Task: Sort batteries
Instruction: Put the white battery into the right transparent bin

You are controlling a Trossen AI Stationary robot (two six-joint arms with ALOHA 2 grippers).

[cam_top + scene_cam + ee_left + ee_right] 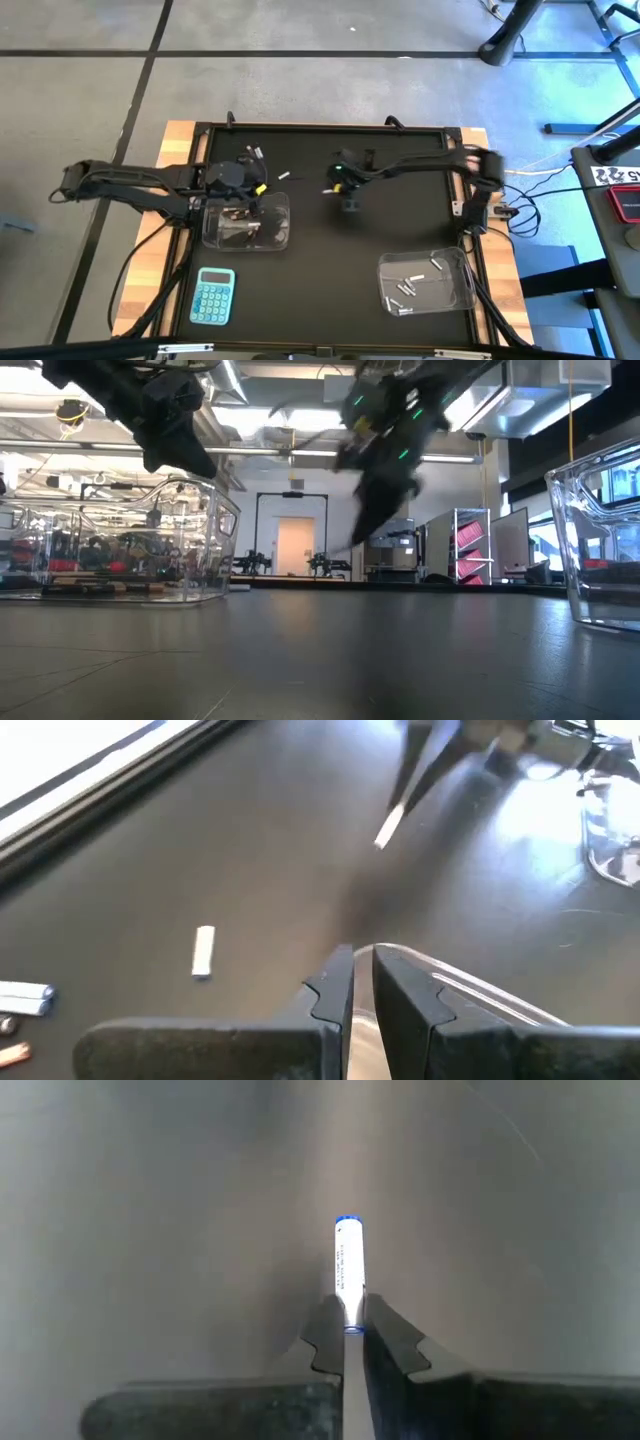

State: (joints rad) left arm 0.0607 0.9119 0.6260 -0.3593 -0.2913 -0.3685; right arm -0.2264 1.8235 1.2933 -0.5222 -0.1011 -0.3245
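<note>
My right gripper [352,1325] hangs over the middle of the black mat [330,260], shut on a silvery-white battery [348,1270] with blue ends. In the left wrist view that battery [388,828] pokes out below the right gripper's fingers. My left gripper [362,970] hovers over the far rim [480,995] of the left clear tub [245,225], its fingers shut, and no battery shows between them. Dark batteries lie in that tub. Several silvery batteries [410,285] lie in the right tub [458,262]. Loose batteries [203,952] rest on the mat at the far left. My right gripper pinches the battery by its near end [350,1320] between the two fingertips. The fingers slant down from the table's right side and lie along the battery, so most of its length sticks out past the tips. The battery hangs clear of the mat.
A blue calculator [213,297] lies near the front left of the mat. More loose batteries [25,998] sit by the mat's far left edge. In the low view the left tub [120,540] and the right tub [600,540] stand at either side, with bare mat between them.
</note>
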